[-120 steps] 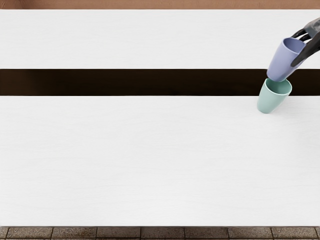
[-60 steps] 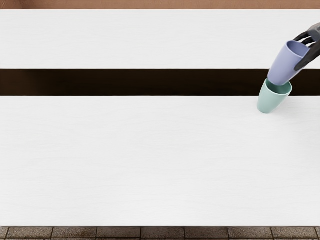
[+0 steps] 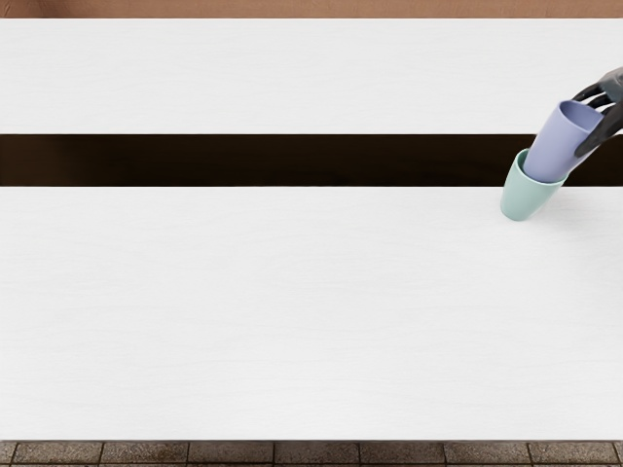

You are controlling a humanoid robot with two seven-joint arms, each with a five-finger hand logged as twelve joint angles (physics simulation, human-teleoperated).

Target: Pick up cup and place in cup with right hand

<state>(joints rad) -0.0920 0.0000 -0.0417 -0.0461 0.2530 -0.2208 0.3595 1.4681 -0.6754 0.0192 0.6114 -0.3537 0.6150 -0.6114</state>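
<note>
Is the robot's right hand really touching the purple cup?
Touching. The head view shows the right hand gripping the tilted purple cup, with one of its dark fingers pressed along the cup's side.

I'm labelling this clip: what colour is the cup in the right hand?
The cup is lavender blue, seen best in the head view.

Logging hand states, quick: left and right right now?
Left: not in view, can't be told.
Right hand: closed on the purple cup, its lower end inside the green cup.
</note>
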